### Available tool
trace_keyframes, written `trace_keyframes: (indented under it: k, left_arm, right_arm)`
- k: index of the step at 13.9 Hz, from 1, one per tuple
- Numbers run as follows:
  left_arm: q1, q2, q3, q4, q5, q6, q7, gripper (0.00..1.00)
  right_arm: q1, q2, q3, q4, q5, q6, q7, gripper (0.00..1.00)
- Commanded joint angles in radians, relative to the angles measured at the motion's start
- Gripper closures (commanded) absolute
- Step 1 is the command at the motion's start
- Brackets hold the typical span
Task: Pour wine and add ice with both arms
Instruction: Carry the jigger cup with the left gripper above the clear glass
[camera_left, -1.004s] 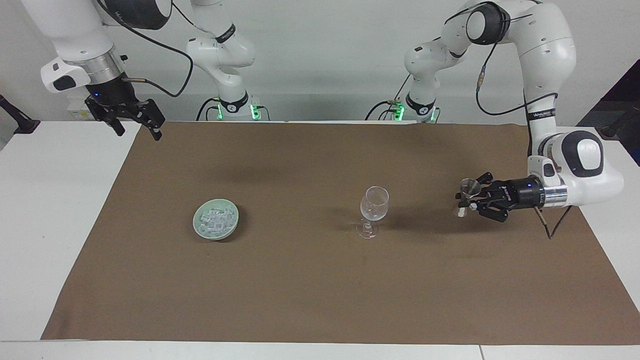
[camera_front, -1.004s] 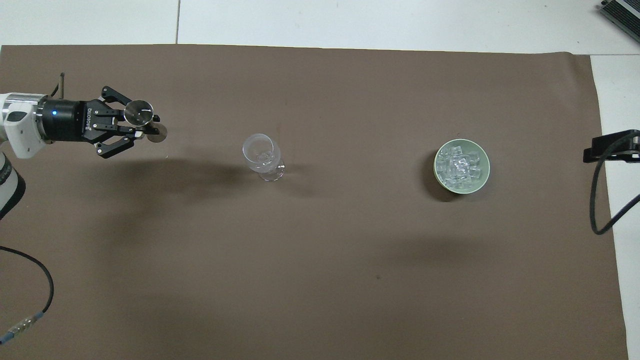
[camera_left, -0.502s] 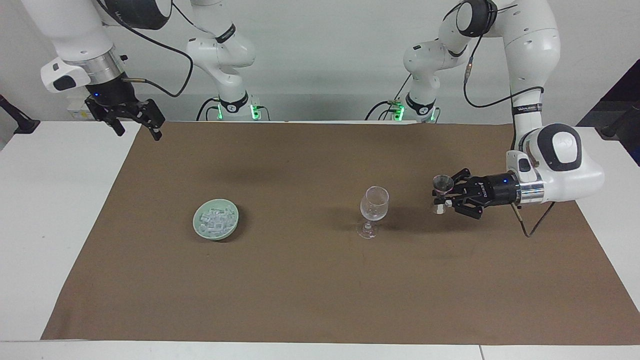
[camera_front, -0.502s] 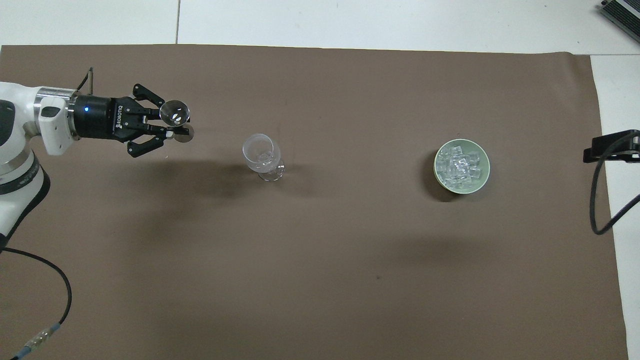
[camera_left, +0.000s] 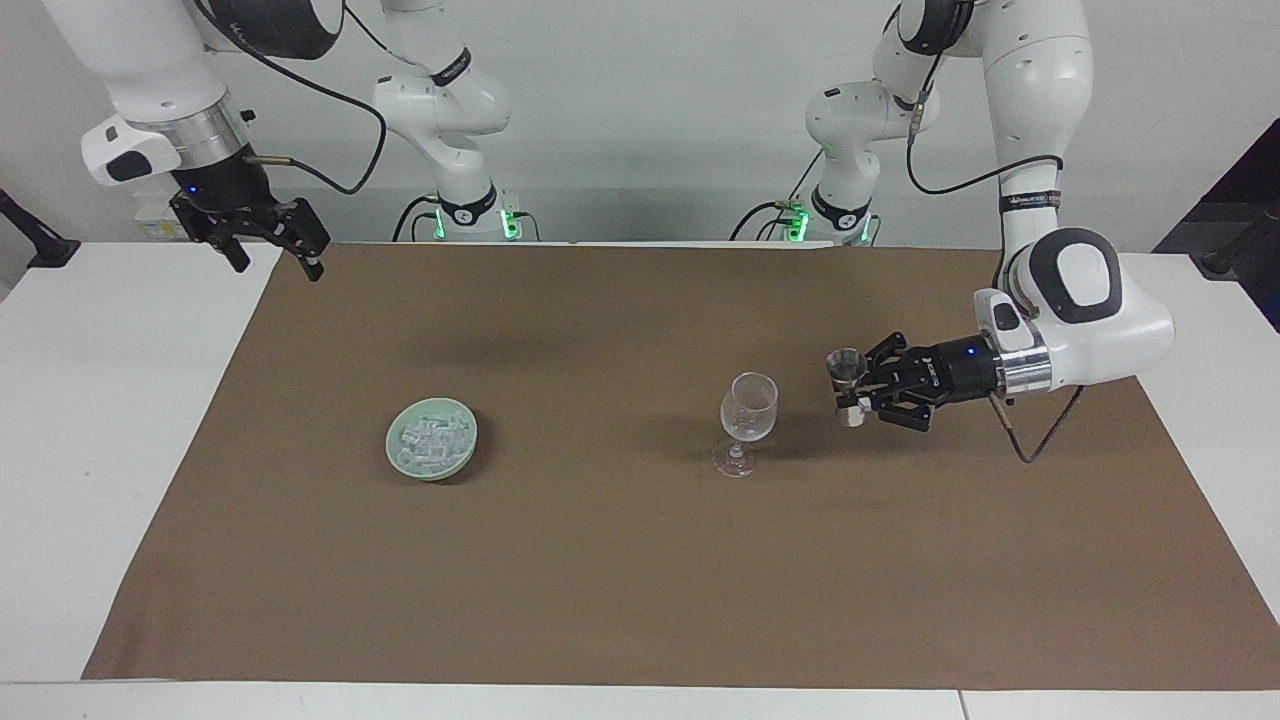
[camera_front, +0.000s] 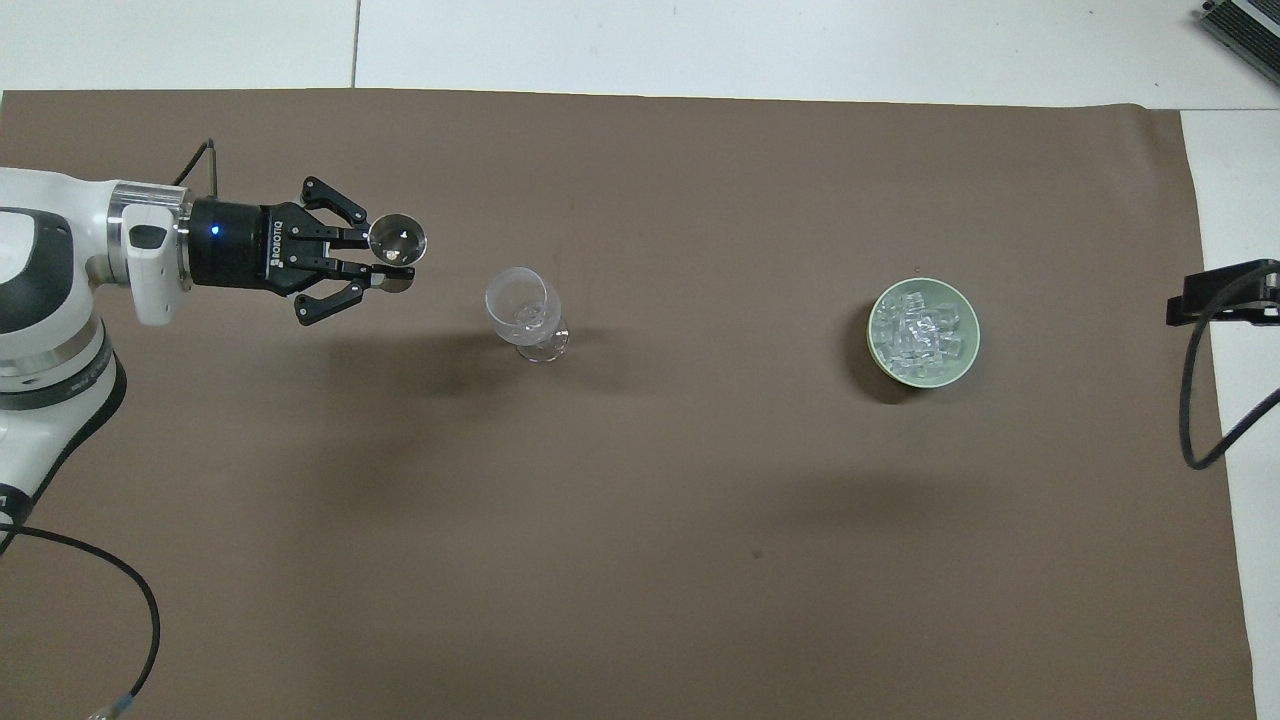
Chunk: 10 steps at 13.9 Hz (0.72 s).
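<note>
White lettering reading "ROBOTIQ" is seen along the black body of the left gripper (camera_front: 392, 268) in the overhead view, printed just back from the finger links and ahead of the small blue light at the wrist. In the facing view the same marking on the left gripper (camera_left: 852, 395) is too small to be made out. A black band with white lettering is wrapped around the left arm's forearm (camera_left: 1030, 201) above the gripper; its words cannot be read. A like band is seen on the right arm (camera_left: 452, 68), also illegible. No other text, number or sign is legible.
</note>
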Motion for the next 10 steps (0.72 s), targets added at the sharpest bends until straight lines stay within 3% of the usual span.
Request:
trace_keyframes:
  k: [1,10]
  left_arm:
    - [-0.029,-0.045,0.020,-0.042,0.034,0.026,-0.032,0.93]
    - [-0.081,-0.063,0.023,-0.037,0.117,0.081,-0.178,0.93]
  right_arm:
    - [-0.014,-0.008,0.009,-0.013,0.001,0.013,-0.020,0.00]
    - [-0.014,-0.008,0.009,-0.013,0.001,0.013,-0.020,0.00]
